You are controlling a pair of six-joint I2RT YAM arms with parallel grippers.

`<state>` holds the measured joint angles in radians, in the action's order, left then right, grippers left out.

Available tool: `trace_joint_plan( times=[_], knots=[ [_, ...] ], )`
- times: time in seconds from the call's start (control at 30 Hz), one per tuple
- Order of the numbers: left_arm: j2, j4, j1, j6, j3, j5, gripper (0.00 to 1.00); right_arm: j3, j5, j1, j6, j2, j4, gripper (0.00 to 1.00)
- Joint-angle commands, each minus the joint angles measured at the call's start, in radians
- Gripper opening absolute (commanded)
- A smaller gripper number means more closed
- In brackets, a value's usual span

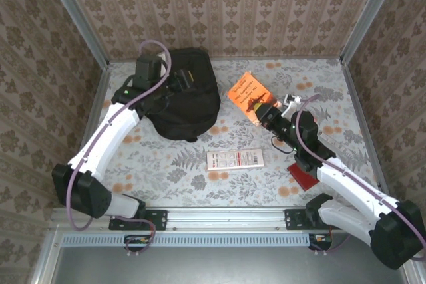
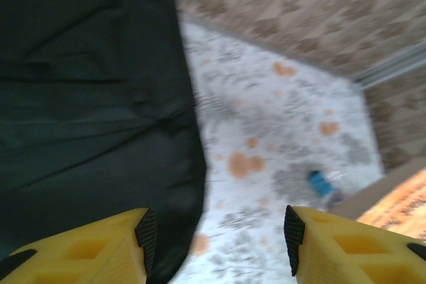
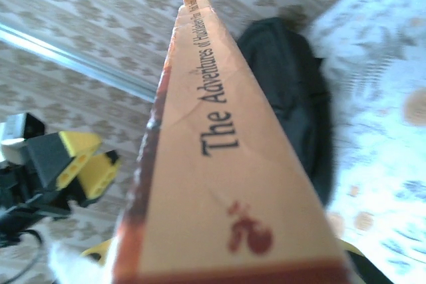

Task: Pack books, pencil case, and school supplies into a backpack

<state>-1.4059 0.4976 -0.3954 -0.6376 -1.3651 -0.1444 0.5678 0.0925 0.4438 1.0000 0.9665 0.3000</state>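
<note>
**Two robot arms at a table: one over a backpack, one gripping a book**

A large black backpack (image 1: 183, 94) slumps on a flower-patterned table (image 1: 166, 164). The left gripper (image 1: 174, 84) hovers at its top. That gripper's yellow fingers are spread wide with nothing between them. It is probably there to hold the bag or pull it open.

Well off to that gripper's right, the right gripper (image 1: 263, 112) pinches the near corner of a thin orange book (image 1: 247, 91). The book stretches away beyond its fingertips, towards the backpack. It looks gripped by a corner so it can be carried over and slid in thin edge first.

A white printed card (image 1: 234, 159) lies flat behind both grippers, between the two arms.

From overhead, the book reads as a flat orange rectangle. The right wrist camera looks along its spine (image 3: 219, 164), where the title begins "The Adventures of", with the backpack (image 3: 293, 91) ahead. The left wrist camera shows the spread left gripper (image 2: 216, 231) over the backpack's edge (image 2: 86, 98), and a small blue thing (image 2: 321, 183) ahead of it, too blurred to name.
</note>
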Motion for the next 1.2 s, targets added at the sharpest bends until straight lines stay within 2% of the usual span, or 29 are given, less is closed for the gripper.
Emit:
trace_joint_plan(
  times=[0.0, 0.1, 0.17, 0.47, 0.6, 0.7, 0.97, 1.07, 1.17],
  knots=[
    [-0.021, 0.262, 0.107, 0.083, 0.049, 0.051, 0.57, 0.025, 0.055, -0.031, -0.076, 0.015, -0.152, 0.0],
    [0.005, 0.215, 0.24, 0.029, 0.156, 0.048, 0.57, 0.017, 0.088, -0.033, -0.089, 0.043, -0.148, 0.0],
    [-0.011, 0.194, 0.293, 0.026, 0.193, 0.055, 0.57, 0.012, 0.107, -0.032, -0.09, 0.064, -0.133, 0.0],
    [-0.13, 0.232, 0.291, -0.019, 0.199, 0.107, 0.53, 0.009, 0.126, -0.037, -0.111, 0.089, -0.126, 0.0],
    [-0.121, 0.2, 0.291, -0.043, 0.252, 0.1, 0.47, -0.005, 0.125, -0.042, -0.108, 0.076, -0.118, 0.0],
    [-0.135, 0.173, 0.291, -0.064, 0.271, 0.056, 0.37, -0.016, 0.123, -0.043, -0.107, 0.068, -0.113, 0.0],
    [-0.165, 0.109, 0.258, -0.109, 0.312, -0.007, 0.0, -0.033, 0.117, -0.047, -0.109, 0.039, -0.115, 0.0],
    [-0.145, 0.089, 0.191, -0.146, 0.333, -0.02, 0.0, -0.027, 0.105, -0.051, -0.127, 0.039, -0.144, 0.0],
    [-0.118, 0.053, 0.079, -0.207, 0.361, -0.029, 0.0, -0.007, 0.084, -0.063, -0.148, 0.056, -0.196, 0.0]
  ],
)
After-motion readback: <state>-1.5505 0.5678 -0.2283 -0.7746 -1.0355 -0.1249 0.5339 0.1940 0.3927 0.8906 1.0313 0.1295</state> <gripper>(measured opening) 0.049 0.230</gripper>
